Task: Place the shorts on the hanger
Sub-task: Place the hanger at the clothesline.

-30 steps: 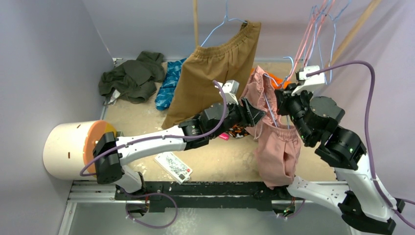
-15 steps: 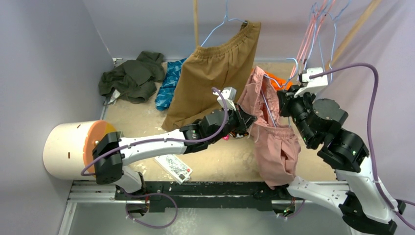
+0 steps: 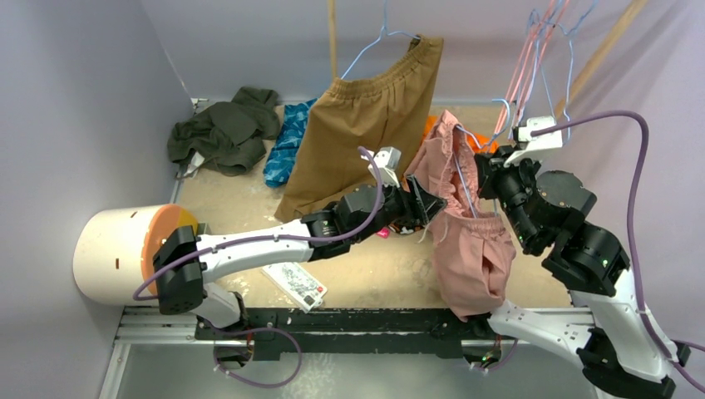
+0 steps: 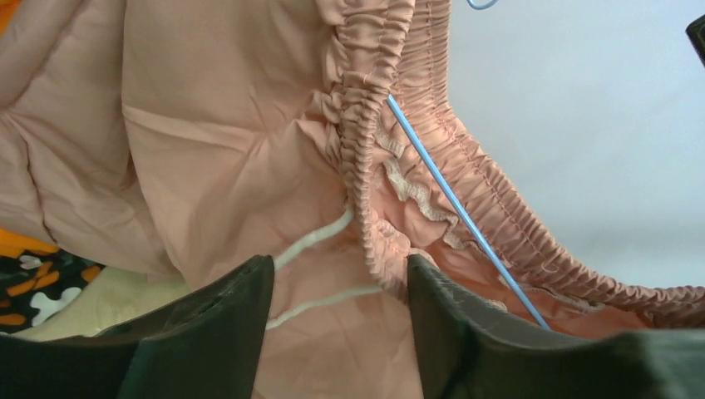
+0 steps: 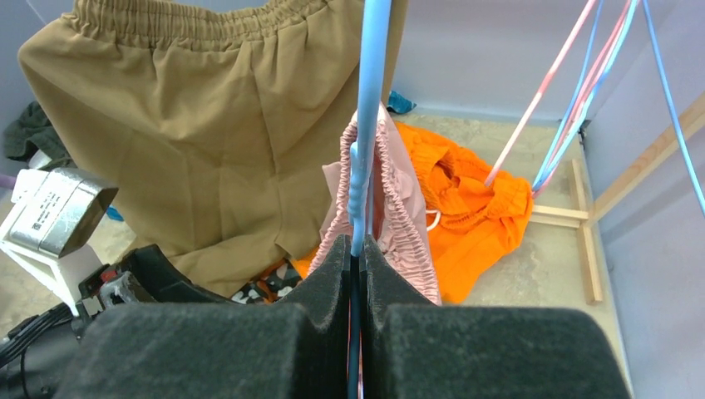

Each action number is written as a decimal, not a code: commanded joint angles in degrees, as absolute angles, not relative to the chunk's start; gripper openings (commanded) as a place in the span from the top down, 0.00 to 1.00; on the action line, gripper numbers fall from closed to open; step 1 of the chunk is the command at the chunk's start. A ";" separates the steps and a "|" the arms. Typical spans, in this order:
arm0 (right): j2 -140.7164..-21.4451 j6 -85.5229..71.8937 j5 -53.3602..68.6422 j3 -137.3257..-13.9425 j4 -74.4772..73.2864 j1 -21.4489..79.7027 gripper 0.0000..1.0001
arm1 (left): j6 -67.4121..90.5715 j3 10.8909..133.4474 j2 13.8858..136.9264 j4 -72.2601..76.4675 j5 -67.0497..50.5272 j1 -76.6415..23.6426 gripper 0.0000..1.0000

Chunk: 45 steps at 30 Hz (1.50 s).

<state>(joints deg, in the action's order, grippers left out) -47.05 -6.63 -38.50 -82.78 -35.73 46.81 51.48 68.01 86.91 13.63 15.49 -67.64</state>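
The dusty-pink shorts hang in mid-air, draped over the thin light-blue hanger, whose wire runs inside the gathered waistband. My right gripper is shut on the hanger's wire, which passes straight up between its pads. My left gripper sits against the left side of the shorts, open. In the left wrist view its fingers stand apart with pink fabric and the light drawstring showing between them; the waistband edge touches the right finger.
Tan-brown shorts hang on another hanger behind. An orange garment lies on the table beyond. Dark green clothes and a blue garment lie far left. Pink and blue hangers hang upper right. A white cylinder stands at the left.
My left gripper closed on the shorts and has opened again. The top of the shorts shifted slightly right. My right arm moved a little to the right with the hanger.
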 commanded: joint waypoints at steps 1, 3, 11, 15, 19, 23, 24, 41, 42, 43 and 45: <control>-46.47 -5.66 -40.81 -83.23 -31.41 46.67 1.00 | 52.29 70.31 83.96 13.30 14.68 -67.85 0.35; -46.52 -5.65 -41.06 -83.47 -31.76 46.67 1.00 | 51.90 70.31 82.42 11.46 15.90 -67.85 0.31; -48.30 -4.10 -44.21 -85.72 -34.09 46.67 1.00 | 45.86 66.83 70.22 1.08 24.81 -67.85 0.26; -50.57 -3.23 -44.94 -87.81 -34.96 46.67 1.00 | 41.20 61.07 61.43 -3.05 33.58 -67.85 0.25; -54.93 -3.97 -43.30 -90.42 -35.31 46.67 1.00 | 36.76 57.67 55.20 -8.01 42.86 -67.85 0.23; -59.62 -4.37 -43.00 -92.08 -33.81 46.67 1.00 | 32.69 57.81 52.01 -12.25 48.18 -67.85 0.23; -60.51 -4.52 -42.10 -92.52 -33.22 46.67 1.00 | 32.16 57.83 51.29 -13.39 49.90 -67.84 0.23; -52.96 0.98 -16.00 -82.76 -22.63 45.16 1.00 | 12.11 61.03 49.83 4.65 26.76 -67.85 0.27; -51.65 1.35 -14.14 -82.09 -22.65 45.17 1.00 | 10.13 62.92 51.46 5.34 22.15 -67.83 0.28; -50.67 1.61 -12.61 -81.61 -22.82 45.18 1.00 | 7.84 64.88 53.05 5.97 17.66 -67.85 0.28; -48.77 2.13 -9.64 -80.91 -23.37 45.16 1.00 | 2.09 67.53 55.68 6.99 8.68 -67.85 0.30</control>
